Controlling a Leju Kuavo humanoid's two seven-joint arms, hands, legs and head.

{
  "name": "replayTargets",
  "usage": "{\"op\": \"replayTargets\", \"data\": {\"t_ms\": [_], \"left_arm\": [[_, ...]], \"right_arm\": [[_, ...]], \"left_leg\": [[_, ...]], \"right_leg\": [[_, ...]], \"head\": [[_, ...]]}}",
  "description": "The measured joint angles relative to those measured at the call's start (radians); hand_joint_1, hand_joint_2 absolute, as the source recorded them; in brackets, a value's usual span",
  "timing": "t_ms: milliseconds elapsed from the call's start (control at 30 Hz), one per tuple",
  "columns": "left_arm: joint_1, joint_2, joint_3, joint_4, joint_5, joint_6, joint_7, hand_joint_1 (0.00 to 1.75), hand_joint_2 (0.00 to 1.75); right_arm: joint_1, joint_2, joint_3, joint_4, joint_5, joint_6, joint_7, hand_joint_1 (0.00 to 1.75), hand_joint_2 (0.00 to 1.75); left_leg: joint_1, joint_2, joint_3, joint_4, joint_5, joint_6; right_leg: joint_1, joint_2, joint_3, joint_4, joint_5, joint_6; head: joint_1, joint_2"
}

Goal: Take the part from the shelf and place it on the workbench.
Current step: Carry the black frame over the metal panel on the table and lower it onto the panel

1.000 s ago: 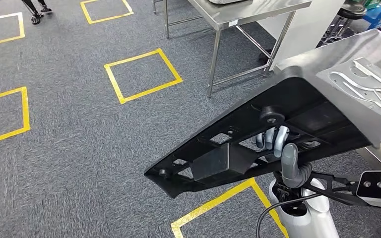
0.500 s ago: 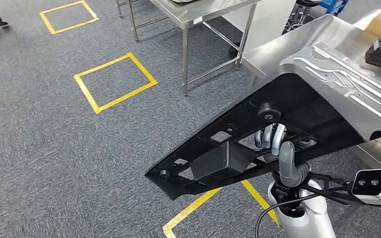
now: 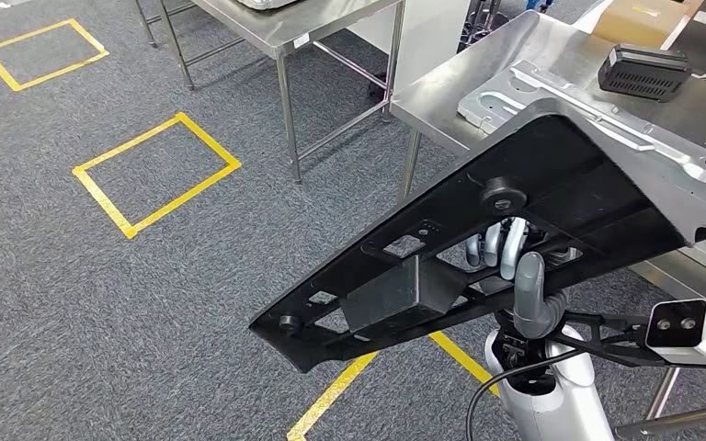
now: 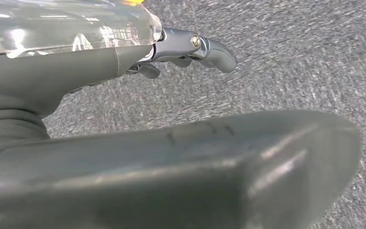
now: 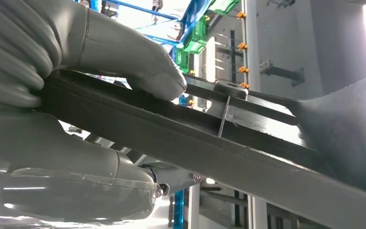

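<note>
A large black triangular part point(image 3: 441, 266) with ribs and cut-outs is held up in front of me, its pointed end toward the floor at the lower left. My right hand point(image 3: 515, 262) grips it from below near the middle, fingers through a cut-out. In the right wrist view the thumb point(image 5: 138, 62) presses on a rib of the part point(image 5: 248, 148). The part's wide end overlaps the steel workbench point(image 3: 441, 87) at the upper right. My left hand point(image 4: 186, 47) hangs over grey carpet, fingers apart, holding nothing.
On the workbench lie a silver stamped plate point(image 3: 607, 119), a black box point(image 3: 648, 69) and a cardboard box point(image 3: 648, 16). A second steel table point(image 3: 285, 28) stands at the back. Yellow tape squares point(image 3: 156, 170) mark the carpet.
The whole picture has shifted left as my view turned toward the workbench, which now shows more of its top. The black part stays in my right hand's grip.
</note>
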Motion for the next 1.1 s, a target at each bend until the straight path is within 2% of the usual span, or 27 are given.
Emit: {"op": "replayTargets", "data": {"t_ms": [67, 133, 167, 200, 233, 267, 300, 367, 400, 433, 500, 533, 567, 633, 667, 700, 733, 767, 800, 833, 867, 900, 933, 967, 1000, 1033, 1100], "left_arm": [[-0.002, -0.001, 0.000, 0.000, 0.000, -0.002, -0.001, 0.00, 0.00], [0.001, -0.001, 0.000, 0.000, 0.000, -0.002, -0.001, 0.00, 0.00], [0.003, -0.001, 0.000, 0.000, 0.000, -0.002, -0.001, 0.00, 0.00], [0.005, -0.001, 0.000, 0.000, 0.000, -0.002, -0.001, 0.00, 0.00], [0.005, -0.001, 0.000, 0.000, 0.000, -0.003, -0.001, 0.00, 0.00], [0.004, -0.002, 0.000, 0.000, 0.000, -0.003, -0.002, 0.00, 0.00], [0.003, -0.002, 0.000, 0.000, 0.002, -0.004, -0.003, 0.00, 0.00], [0.003, -0.003, 0.002, 0.000, 0.008, -0.002, -0.006, 0.00, 0.00], [0.003, -0.003, 0.003, 0.000, 0.011, 0.000, -0.008, 0.00, 0.00], [0.003, -0.003, 0.005, 0.000, 0.012, 0.002, -0.009, 0.00, 0.00], [0.001, -0.004, 0.007, 0.000, 0.012, 0.004, -0.012, 0.00, 0.00], [0.000, -0.004, 0.008, 0.000, 0.009, 0.005, -0.013, 0.00, 0.00], [0.000, -0.004, 0.008, 0.000, 0.005, 0.004, -0.014, 0.00, 0.00], [0.001, -0.002, 0.007, 0.000, -0.006, -0.003, -0.016, 0.00, 0.00], [0.003, -0.001, 0.007, 0.000, -0.012, -0.008, -0.017, 0.00, 0.00], [0.003, 0.000, 0.006, 0.000, -0.018, -0.014, -0.018, 0.00, 0.00], [0.003, 0.001, 0.004, 0.000, -0.024, -0.018, -0.018, 0.00, 0.00], [0.003, 0.002, 0.002, 0.000, -0.029, -0.022, -0.018, 0.00, 0.00], [0.002, 0.003, 0.000, 0.000, -0.031, -0.023, -0.017, 0.00, 0.00], [0.001, 0.004, -0.001, 0.000, -0.033, -0.023, -0.016, 0.00, 0.00], [0.001, 0.004, -0.001, 0.000, -0.033, -0.023, -0.015, 0.00, 0.00], [0.002, 0.005, -0.001, 0.000, -0.032, -0.022, -0.013, 0.00, 0.00], [0.002, 0.005, -0.001, 0.000, -0.032, -0.022, -0.013, 0.00, 0.00], [0.002, 0.005, -0.001, 0.000, -0.033, -0.023, -0.012, 0.00, 0.00], [0.002, 0.004, -0.002, 0.000, -0.033, -0.023, -0.012, 0.00, 0.00], [0.000, 0.004, -0.002, 0.000, -0.035, -0.024, -0.012, 0.00, 0.00], [-0.002, 0.004, -0.004, 0.000, -0.042, -0.024, -0.009, 0.00, 0.00]], "right_arm": [[-0.002, 0.000, 0.001, 0.000, -0.001, 0.000, 0.000, 1.75, 1.75], [-0.005, 0.000, 0.003, 0.000, -0.001, 0.000, -0.001, 1.75, 1.75], [-0.005, 0.000, 0.003, 0.000, -0.002, 0.000, -0.001, 1.75, 1.75], [-0.004, 0.000, 0.004, 0.001, -0.002, 0.000, -0.002, 1.75, 1.75], [-0.004, 0.000, 0.004, 0.002, -0.002, 0.000, -0.002, 1.75, 1.75], [-0.005, 0.000, 0.005, 0.003, -0.004, 0.001, -0.002, 1.75, 1.75], [-0.007, 0.000, 0.005, 0.003, -0.008, 0.001, -0.003, 1.75, 1.75], [-0.022, 0.000, 0.009, 0.004, -0.021, 0.000, -0.003, 1.75, 1.75], [-0.033, 0.000, 0.013, 0.005, -0.028, -0.002, 0.000, 1.75, 1.75], [-0.043, 0.000, 0.017, 0.006, -0.034, -0.005, 0.003, 1.75, 1.75], [-0.051, -0.001, 0.023, 0.006, -0.037, -0.020, 0.012, 1.75, 1.75], [-0.055, -0.001, 0.026, 0.005, -0.034, -0.034, 0.016, 1.75, 1.75], [-0.061, -0.002, 0.032, 0.004, -0.026, -0.055, 0.019, 1.75, 1.75], [-0.074, -0.003, 0.052, 0.002, -0.003, -0.102, 0.020, 1.75, 1.75], [-0.076, -0.004, 0.062, 0.001, 0.008, -0.124, 0.016, 1.75, 1.75], [-0.075, -0.007, 0.070, 0.000, 0.018, -0.141, 0.010, 1.75, 1.75], [-0.071, -0.010, 0.076, 0.000, 0.026, -0.152, 0.002, 1.75, 1.75], [-0.067, -0.014, 0.081, 0.000, 0.032, -0.159, -0.007, 1.75, 1.75], [-0.063, -0.016, 0.086, -0.001, 0.037, -0.163, -0.015, 1.75, 1.75], [-0.061, -0.018, 0.090, -0.003, 0.041, -0.164, -0.021, 1.75, 1.75], [-0.059, -0.018, 0.095, -0.004, 0.042, -0.163, -0.025, 1.75, 1.75], [-0.059, -0.019, 0.101, -0.006, 0.041, -0.162, -0.025, 1.75, 1.75], [-0.059, -0.019, 0.106, -0.007, 0.039, -0.161, -0.024, 1.75, 1.75], [-0.059, -0.019, 0.110, -0.009, 0.038, -0.161, -0.021, 1.75, 1.75], [-0.058, -0.019, 0.113, -0.011, 0.036, -0.161, -0.017, 1.75, 1.75], [-0.058, -0.020, 0.115, -0.014, 0.034, -0.161, -0.014, 1.75, 1.75], [-0.062, -0.021, 0.117, -0.020, 0.030, -0.159, -0.009, 1.75, 1.75]], "left_leg": [[0.002, 0.019, 0.004, -0.008, 0.004, 0.013], [0.000, 0.040, 0.006, -0.010, 0.003, 0.020], [-0.001, 0.051, 0.006, -0.010, 0.001, 0.021], [-0.002, 0.063, 0.007, -0.009, 0.000, 0.021], [-0.002, 0.074, 0.009, -0.009, -0.003, 0.021], [-0.003, 0.084, 0.012, -0.009, -0.005, 0.020], [-0.003, 0.093, 0.017, -0.009, -0.009, 0.018], [-0.007, 0.112, 0.025, -0.009, -0.016, 0.011], [-0.009, 0.121, 0.028, -0.009, -0.019, 0.006], [-0.011, 0.131, 0.030, -0.009, -0.022, 0.001], [-0.013, 0.146, 0.035, -0.010, -0.028, -0.008], [-0.011, 0.136, 0.035, -0.002, -0.036, -0.013], [-0.009, 0.114, 0.025, 0.024, -0.053, -0.018], [-0.005, 0.064, -0.027, 0.137, -0.112, -0.024], [-0.004, 0.052, -0.064, 0.210, -0.142, -0.026], [-0.003, 0.047, -0.095, 0.265, -0.156, -0.028], [-0.003, 0.046, -0.111, 0.286, -0.149, -0.029], [-0.002, 0.045, -0.108, 0.266, -0.123, -0.029], [-0.001, 0.040, -0.087, 0.210, -0.082, -0.029], [0.001, 0.024, -0.058, 0.139, -0.044, -0.029], [0.004, 0.000, -0.033, 0.077, -0.018, -0.027], [0.006, -0.020, -0.016, 0.036, -0.005, -0.024], [0.006, -0.034, -0.009, 0.019, -0.005, -0.020], [0.004, -0.033, -0.008, 0.016, -0.007, -0.014], [0.004, -0.023, -0.007, 0.015, -0.005, -0.007], [0.004, -0.013, -0.005, 0.012, -0.003, 0.001], [0.006, 0.009, -0.001, 0.004, 0.000, 0.014]], "right_leg": [[0.001, -0.042, -0.020, 0.044, -0.029, 0.010], [0.001, -0.094, -0.078, 0.163, -0.091, 0.018], [-0.001, -0.106, -0.113, 0.231, -0.117, 0.021], [-0.003, -0.110, -0.138, 0.275, -0.127, 0.022], [-0.004, -0.113, -0.144, 0.284, -0.117, 0.023], [-0.004, -0.117, -0.129, 0.252, -0.090, 0.021], [-0.003, -0.128, -0.095, 0.185, -0.051, 0.017], [0.008, -0.172, -0.026, 0.048, 0.001, 0.003], [0.014, -0.187, -0.008, 0.011, 0.009, -0.004], [0.019, -0.191, -0.004, -0.003, 0.008, -0.010], [0.018, -0.168, -0.005, -0.007, 0.011, -0.018], [0.014, -0.157, -0.003, -0.011, 0.012, -0.022], [0.011, -0.146, 0.000, -0.015, 0.015, -0.027], [0.007, -0.123, 0.003, -0.018, 0.016, -0.034], [0.007, -0.110, 0.003, -0.018, 0.016, -0.037], [0.008, -0.097, 0.003, -0.017, 0.016, -0.037], [0.008, -0.083, 0.004, -0.016, 0.015, -0.037], [0.007, -0.070, 0.005, -0.014, 0.014, -0.036], [0.006, -0.056, 0.007, -0.011, 0.012, -0.034], [0.004, -0.043, 0.008, -0.007, 0.008, -0.030], [0.004, -0.030, 0.005, -0.001, 0.005, -0.026], [0.003, -0.018, 0.000, 0.005, 0.004, -0.020], [0.002, -0.006, -0.005, 0.008, 0.004, -0.014], [0.000, 0.005, -0.010, 0.009, 0.005, -0.007], [-0.001, 0.014, -0.012, 0.007, 0.007, -0.001], [0.000, 0.005, -0.015, 0.010, 0.005, 0.005], [0.002, -0.049, -0.038, 0.061, -0.028, 0.016]], "head": [[0.000, 0.000], [0.000, 0.000], [0.000, 0.000], [0.000, 0.000], [0.000, 0.000], [0.000, 0.000], [0.000, 0.000], [0.000, 0.000], [0.000, 0.000], [0.000, 0.000], [0.000, 0.000], [0.000, 0.000], [0.000, 0.000], [0.000, 0.000], [0.000, 0.000], [0.000, 0.000], [0.000, 0.000], [0.000, 0.000], [0.000, 0.000], [0.000, 0.000], [0.000, 0.000], [0.000, 0.000], [0.000, 0.000], [0.000, 0.000], [0.000, 0.000], [0.000, 0.000], [0.000, 0.000]]}}
